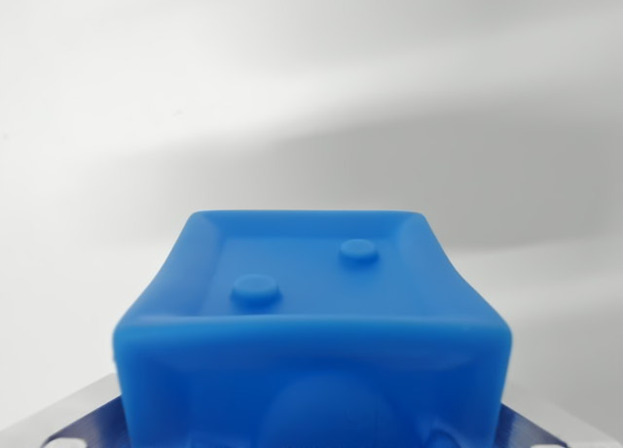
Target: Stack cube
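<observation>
At the bottom of the wrist view, parts of the pincer [311,438] show as pale metal plates with blue striped pads at the lower left and lower right corners, flanking a blue cube [311,321]. The pads sit close against the cube's sides, and the sides are squeezed inward between them, so I can tell that the pincer is clenched on the cube.

The cube fills the lower middle of the view. It looks like soft, matte moulded rubber or silicone, with rounded edges and corners. Its upper face is recessed inside a raised rim and carries two small round studs [257,290], one nearer the wrist view's left and one farther back toward the right. The face turned to the camera shows a shallow domed bulge at its lower middle.

Behind the cube lies a smooth, pale grey-white desk [311,97], blurred, with soft diagonal shadow bands. No desk edge or corner is visible.
</observation>
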Available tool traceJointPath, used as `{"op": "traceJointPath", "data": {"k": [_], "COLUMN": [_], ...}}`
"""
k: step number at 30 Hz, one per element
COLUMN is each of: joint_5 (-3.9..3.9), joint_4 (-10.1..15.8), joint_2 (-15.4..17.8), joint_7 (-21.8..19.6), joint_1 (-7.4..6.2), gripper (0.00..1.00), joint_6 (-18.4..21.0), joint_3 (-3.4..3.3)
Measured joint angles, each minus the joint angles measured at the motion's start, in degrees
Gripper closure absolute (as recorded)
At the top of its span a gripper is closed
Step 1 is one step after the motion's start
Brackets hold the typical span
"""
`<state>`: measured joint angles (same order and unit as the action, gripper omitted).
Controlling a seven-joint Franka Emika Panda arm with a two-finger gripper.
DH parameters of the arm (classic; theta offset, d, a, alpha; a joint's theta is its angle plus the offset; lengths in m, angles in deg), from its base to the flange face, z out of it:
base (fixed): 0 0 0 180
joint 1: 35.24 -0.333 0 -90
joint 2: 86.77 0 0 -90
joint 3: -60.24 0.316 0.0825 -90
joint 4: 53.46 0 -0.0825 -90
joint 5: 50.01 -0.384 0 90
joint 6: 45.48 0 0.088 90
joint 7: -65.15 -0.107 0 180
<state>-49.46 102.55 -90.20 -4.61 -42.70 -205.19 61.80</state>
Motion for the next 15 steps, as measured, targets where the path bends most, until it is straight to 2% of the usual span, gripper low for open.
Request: {"op": "traceJointPath", "data": {"k": [7, 15], "joint_5": [-0.20, -0.21], "joint_4": [-0.1, -2.3], "joint_2": [3.1, 1.4], "joint_7": [0.1, -0.2], "joint_1": [-0.12, -0.79], "gripper": [1.00, 1.00], "joint_6": [2.9, 3.8], "joint_3": [0.01, 0.30]}}
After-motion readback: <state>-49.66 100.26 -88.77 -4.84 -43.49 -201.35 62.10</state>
